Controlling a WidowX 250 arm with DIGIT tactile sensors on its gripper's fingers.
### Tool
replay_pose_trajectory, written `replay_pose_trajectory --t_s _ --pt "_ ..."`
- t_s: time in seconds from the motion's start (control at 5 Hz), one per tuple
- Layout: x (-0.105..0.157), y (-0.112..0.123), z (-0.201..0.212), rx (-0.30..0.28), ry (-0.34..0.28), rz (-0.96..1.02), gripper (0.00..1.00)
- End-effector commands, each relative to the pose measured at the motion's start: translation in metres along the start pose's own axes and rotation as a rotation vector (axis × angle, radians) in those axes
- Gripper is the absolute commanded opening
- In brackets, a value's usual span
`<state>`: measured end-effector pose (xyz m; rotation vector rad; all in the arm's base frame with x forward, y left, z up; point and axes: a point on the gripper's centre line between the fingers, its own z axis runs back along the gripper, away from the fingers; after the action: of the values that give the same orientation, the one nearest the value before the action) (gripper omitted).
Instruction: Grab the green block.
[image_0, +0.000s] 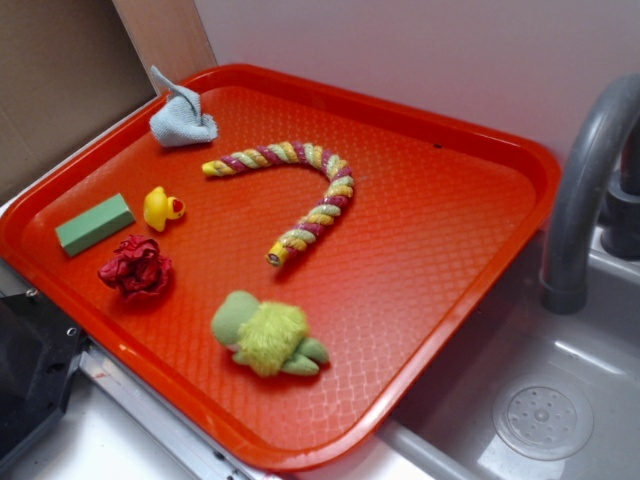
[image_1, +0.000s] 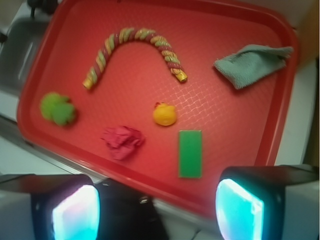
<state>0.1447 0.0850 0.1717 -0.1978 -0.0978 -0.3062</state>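
Exterior view shows an orange-red tray (image_0: 430, 200) resting beside a grey sink (image_0: 560, 400) with a curved tap (image_0: 580, 190). On the tray's left side lies the green block (image_0: 94, 224), flat on its broad face, close to the left rim. Just right of it sits a yellow rubber duck (image_0: 162, 208), apart from the block by a narrow gap. Nearer the camera lies a crumpled red cloth flower (image_0: 136, 267), and nearer still, toward the tray's front edge, a fuzzy lime-green plush toy (image_0: 268, 338). A twisted rope (image_0: 300, 190) in yellow, green and maroon arcs across the middle, and a grey-blue rag (image_0: 182, 118) stands bunched at the far left corner.

Wrist view looks down on the same tray; the pincer (image_1: 157, 207) hangs above the near rim, its two fingers (image_1: 75, 212) spread wide with nothing between them, the block lying beyond them, untouched.
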Motion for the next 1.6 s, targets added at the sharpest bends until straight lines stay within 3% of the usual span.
replay_pose_trajectory --t_s 0.0,0.2,0.6,1.2,1.4 --pt "0.009 0.001 -0.023 0.042 0.026 -0.054 1.0" --pt "0.008 0.002 -0.036 0.091 0.073 0.0 1.0" --pt "0.0 0.026 -0.062 0.182 0.151 0.058 1.0" --pt "-0.015 0.019 -0.113 0.229 0.249 0.011 1.0" --pt "-0.019 0.024 -0.125 0.275 0.291 0.045 1.0"
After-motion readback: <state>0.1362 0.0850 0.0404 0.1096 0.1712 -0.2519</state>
